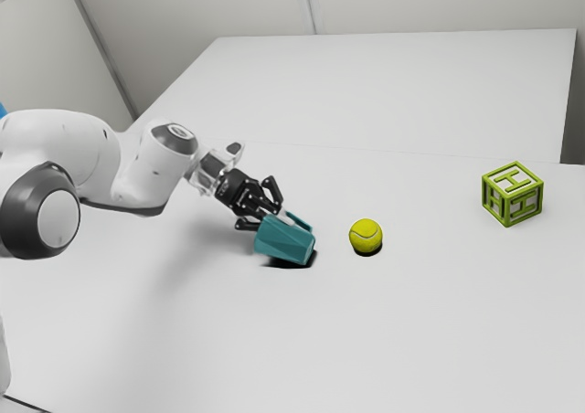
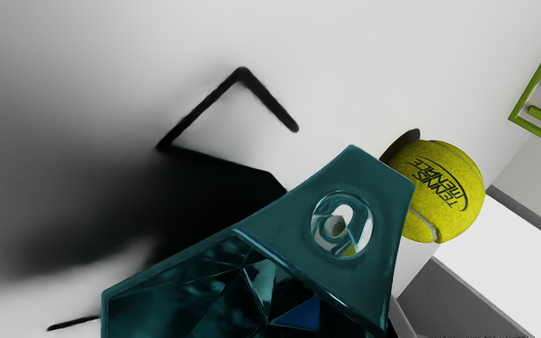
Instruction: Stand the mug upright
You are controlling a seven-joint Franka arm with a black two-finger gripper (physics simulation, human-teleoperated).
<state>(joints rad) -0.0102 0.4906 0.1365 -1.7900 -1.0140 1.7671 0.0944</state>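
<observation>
In the exterior view, the white tabletop [image 1: 430, 340] is running wide on the near side, its far edge passing behind the green cube [image 1: 513, 194] at right. A narrow gap is separating the mug [image 1: 285, 239] from the tennis ball [image 1: 366, 236] to its right; a wider one is lying between ball and cube. The mug is tilting just right of the gripper [image 1: 265, 214], mouth facing it; whether it's being gripped, I can't tell.

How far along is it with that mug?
Reaching looks done: the gripper is at the open mouth of the mug. Perhaps under way: righting it, though I can't tell if it's gripped. Left: it leans, so it must yet stand on its base.
</observation>
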